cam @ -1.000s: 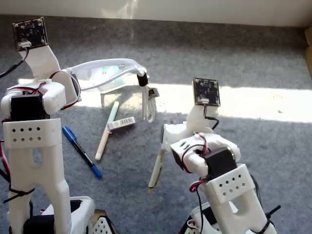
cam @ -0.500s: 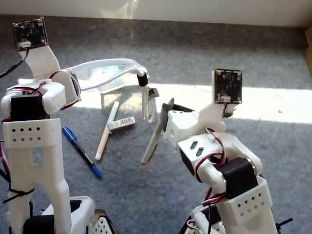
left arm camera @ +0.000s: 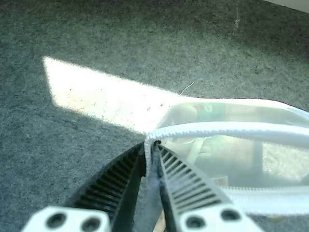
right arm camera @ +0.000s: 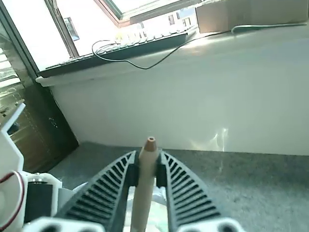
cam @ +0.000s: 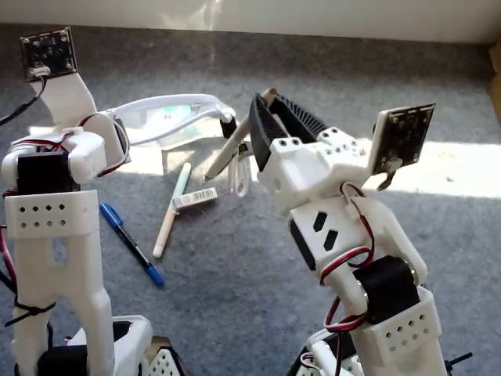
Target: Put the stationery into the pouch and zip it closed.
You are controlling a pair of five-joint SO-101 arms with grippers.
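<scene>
Right claw point(cam: 263, 110) was clamped on a beige pen point(cam: 225, 155), held up off the carpet and tilted, lower end near the clear pouch point(cam: 168, 117). Left claw point(left arm camera: 150, 147) was pinching the pouch's zipper edge. Blue pen point(cam: 131, 244) and white-green pen point(cam: 171, 210) lay on the grey carpet point(cam: 235, 313) below the pouch, between both arms.

The surface point(cam: 438, 168) is crossed by a hard sunlit band from 9 to 3 o'clock; the window point(right arm camera: 34, 29) is blown out by glare.
</scene>
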